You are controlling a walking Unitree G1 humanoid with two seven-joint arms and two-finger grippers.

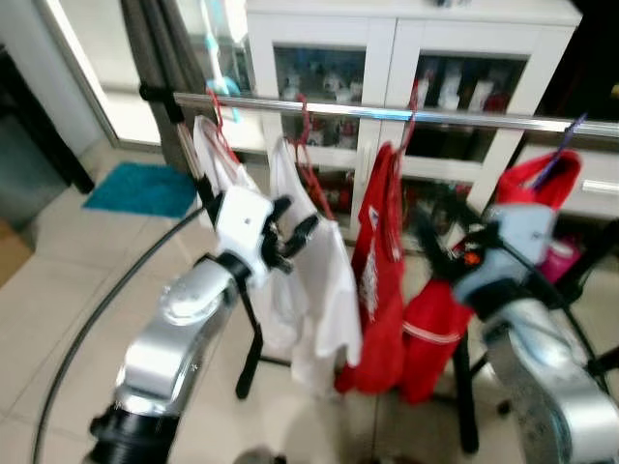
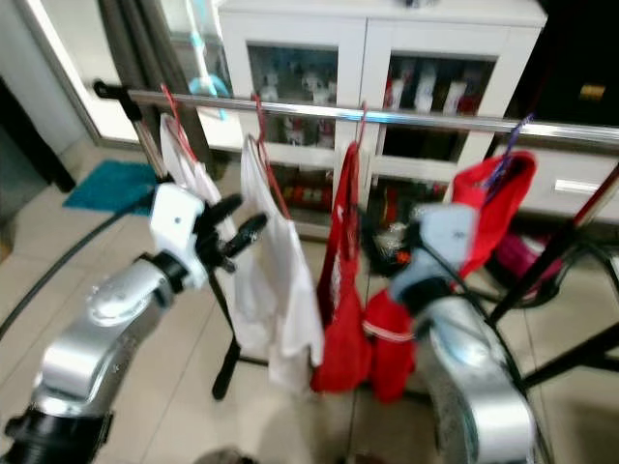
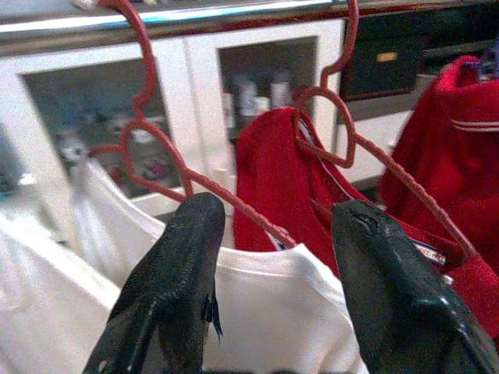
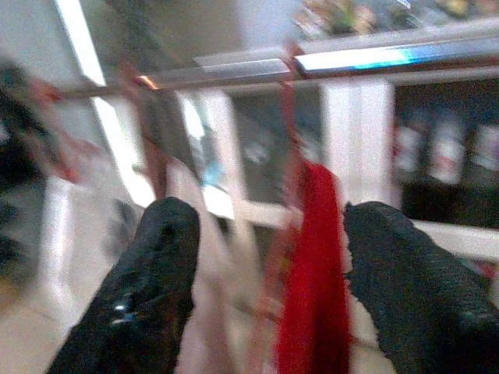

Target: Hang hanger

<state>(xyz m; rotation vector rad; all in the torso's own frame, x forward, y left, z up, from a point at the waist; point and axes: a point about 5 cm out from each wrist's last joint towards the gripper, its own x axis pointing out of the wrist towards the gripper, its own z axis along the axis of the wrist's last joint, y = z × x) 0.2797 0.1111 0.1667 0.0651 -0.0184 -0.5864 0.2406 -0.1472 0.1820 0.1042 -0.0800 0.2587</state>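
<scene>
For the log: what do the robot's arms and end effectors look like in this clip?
Both arms are glossy silver metal shells with black joints. The left end effector has a white wrist housing and two long black fingers. The right end effector has a pale blue-grey wrist housing, thick textured black fingers and black cables alongside.

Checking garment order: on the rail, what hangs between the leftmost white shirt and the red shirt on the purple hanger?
A second white shirt, then a red shirt, both on red hangers, seen in the left eye view.
</scene>
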